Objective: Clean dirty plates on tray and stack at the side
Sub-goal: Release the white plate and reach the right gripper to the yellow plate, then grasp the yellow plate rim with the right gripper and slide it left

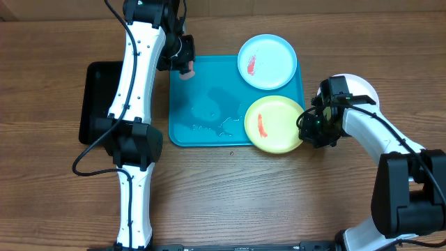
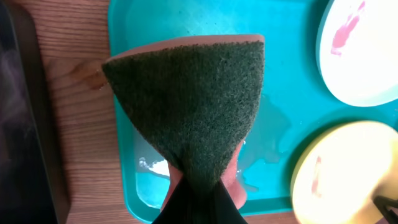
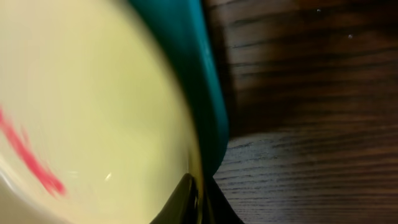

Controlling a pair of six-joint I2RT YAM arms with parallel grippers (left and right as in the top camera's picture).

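At the right gripper (image 1: 305, 128): pinched together on the right rim of the yellow-green plate (image 1: 273, 124). In the right wrist view, two dark fingertips (image 3: 186, 208) meeting on that plate's edge. Around the grip: plate lying at the near right corner of the tray (image 1: 209, 104), overhanging the tray's rim there, with a red smear left of its centre. Past the plate's edge in the wrist view, first the turquoise rim, then bare wood of the table (image 1: 293, 195).

Farther along the tray's right edge, at the far right corner: the light-blue plate (image 1: 267, 61), lying flat, pale in the middle, with a red smear on its left half. Near the yellow-green one but apart from it. Off the tray's right edge, on the table: the white plate (image 1: 361, 86), mostly hidden under the right arm (image 1: 376, 132).

At the left gripper (image 1: 182, 63): closed on a sponge (image 1: 187, 71), held over the tray's far left corner. In the left wrist view, the sponge's dark green scouring face turned to the camera and fanning out from the pinch, with a pinkish body behind it. Below, on the tray's left half: a wet film and small puddles (image 2: 155, 167). Off the tray's left edge, on the table: a black tray (image 1: 97, 97), lying alongside and just beside it.
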